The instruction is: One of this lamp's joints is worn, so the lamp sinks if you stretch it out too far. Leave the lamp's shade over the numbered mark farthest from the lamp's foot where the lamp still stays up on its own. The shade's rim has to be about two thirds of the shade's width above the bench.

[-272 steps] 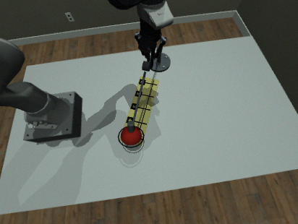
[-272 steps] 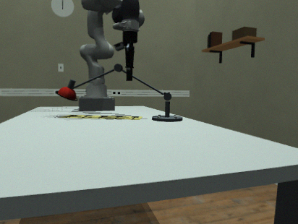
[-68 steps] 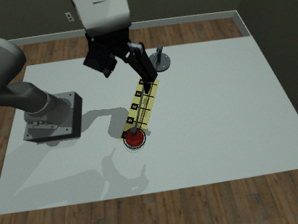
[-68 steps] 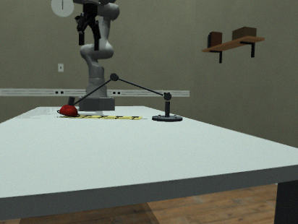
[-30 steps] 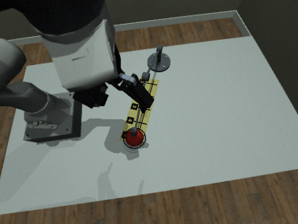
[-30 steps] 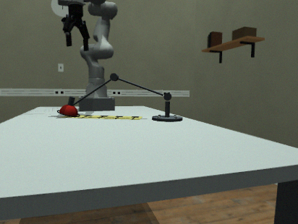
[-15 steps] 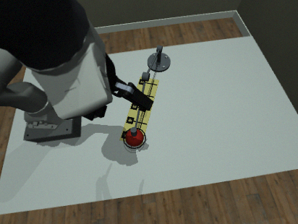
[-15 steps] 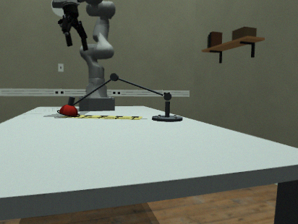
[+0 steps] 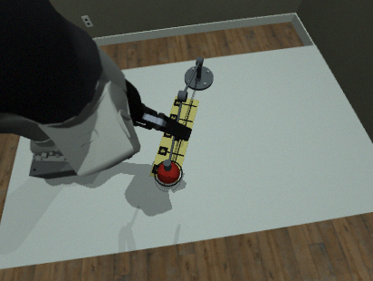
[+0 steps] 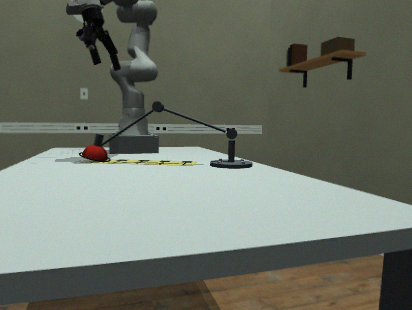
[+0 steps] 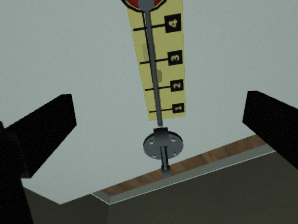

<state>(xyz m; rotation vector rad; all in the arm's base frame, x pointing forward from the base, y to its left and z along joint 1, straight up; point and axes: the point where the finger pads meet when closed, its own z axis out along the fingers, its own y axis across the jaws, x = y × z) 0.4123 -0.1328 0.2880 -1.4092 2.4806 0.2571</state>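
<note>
Gripper: I am holding nothing, fingers spreading wide above the lamp.
Elbow joint: bending upward, linking both rods.
Shade: sitting low by the strip's outer end, probably sagging from overreach; likely needing lifting and drawing inward.
Numbered strip: lying beneath, marking reach.
Foot: standing flat, anchoring the post.

red shade lowered toward the tabletop, gripper shifted from the edge nearest the lamp's foot toward the opposite edge
</note>
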